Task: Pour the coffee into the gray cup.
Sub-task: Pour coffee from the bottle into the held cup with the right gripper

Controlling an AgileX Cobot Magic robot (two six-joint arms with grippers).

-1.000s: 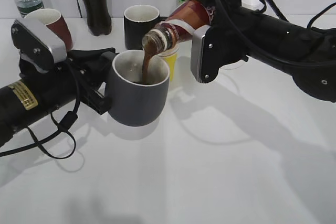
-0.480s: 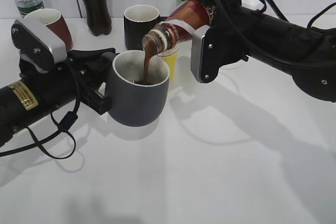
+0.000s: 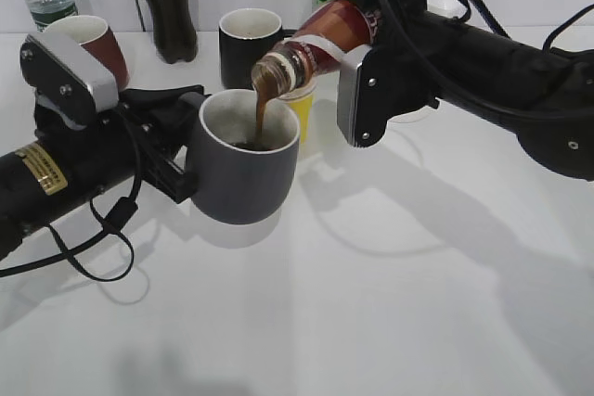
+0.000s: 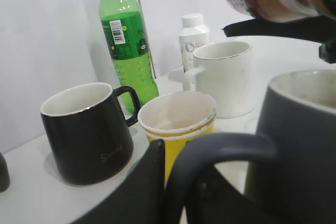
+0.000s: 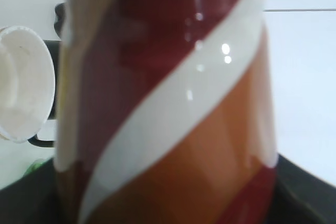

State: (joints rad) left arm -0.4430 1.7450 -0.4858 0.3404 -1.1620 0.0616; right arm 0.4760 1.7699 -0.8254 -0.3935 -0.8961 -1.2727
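The left arm lies low along the worktop (image 3: 390,303), reaching in from the left edge toward the gray cup (image 3: 243,169). The right arm comes in from the right, raised above the worktop, with its wrist turned so that the coffee bottle (image 3: 316,44) is tipped mouth-down over the cup.

In the exterior view the right fingers are hidden behind the wrist housing and the bottle. The right wrist view is filled by the bottle's swirl label (image 5: 173,108), blurred and too close to show more. In the left wrist view the cup's handle (image 4: 220,153) is cut off at the bottom, and the coffee inside the cup cannot be seen.

The left fingers (image 3: 172,150) are nearly closed, clamped on the handle, and hold the cup at the worktop's middle left. The right fingers stand fairly wide, wrapped round the bottle's body. A brown stream of coffee (image 3: 261,113) falls from the bottle's mouth into the cup, where dark liquid shows inside. A yellow paper cup (image 4: 177,124) stands just behind the gray cup.
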